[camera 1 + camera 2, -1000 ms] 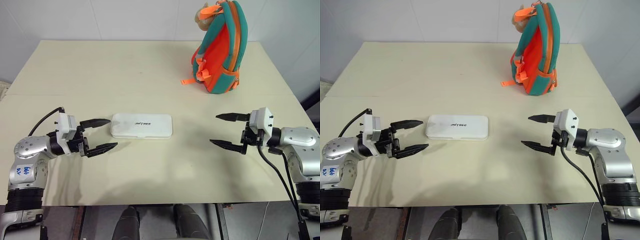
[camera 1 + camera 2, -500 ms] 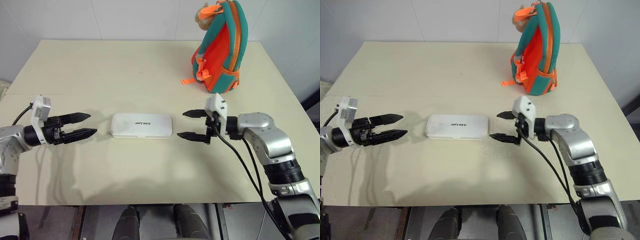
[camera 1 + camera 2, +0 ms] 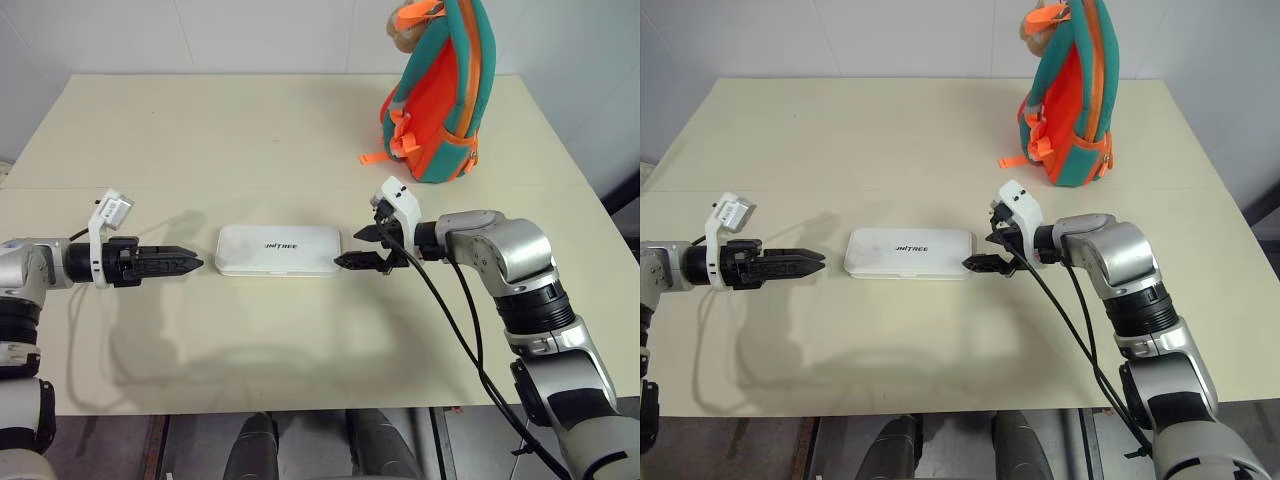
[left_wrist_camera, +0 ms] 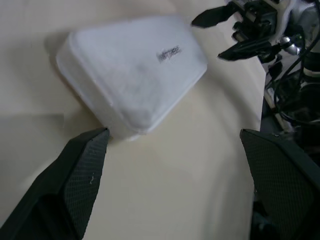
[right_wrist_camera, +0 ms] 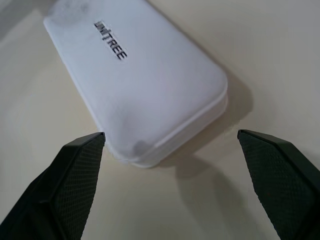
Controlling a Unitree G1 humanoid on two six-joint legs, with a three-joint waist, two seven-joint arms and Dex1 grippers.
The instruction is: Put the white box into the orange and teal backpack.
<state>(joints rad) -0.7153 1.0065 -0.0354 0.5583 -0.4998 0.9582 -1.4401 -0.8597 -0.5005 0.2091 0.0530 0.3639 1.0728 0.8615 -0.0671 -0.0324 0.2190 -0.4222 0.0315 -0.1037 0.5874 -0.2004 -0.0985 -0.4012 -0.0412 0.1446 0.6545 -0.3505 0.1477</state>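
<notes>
A: On the bench [image 3: 200, 130], what items are present, and how are they built?

B: One white box [image 3: 281, 250]: flat, smooth, hard-looking, rounded corners, dark lettering at mid-lid. It lies flat near the bench middle. One backpack [image 3: 437, 90]: soft fabric, teal and orange panels, orange straps, a tan fuzzy attachment at the top. It stands upright at the far right, well apart from the box.

A: Gripper status?

B: Two grippers, each with two black textured fingers. The left gripper [image 3: 178, 265] is just off the box's left end; the right gripper [image 3: 362, 248] is at its right end. Both sets of jaws are spread wide and hold nothing.

A: Change since a second ago?

B: Both wrists have rolled. The right gripper has closed in on the box from well to the right.
</notes>
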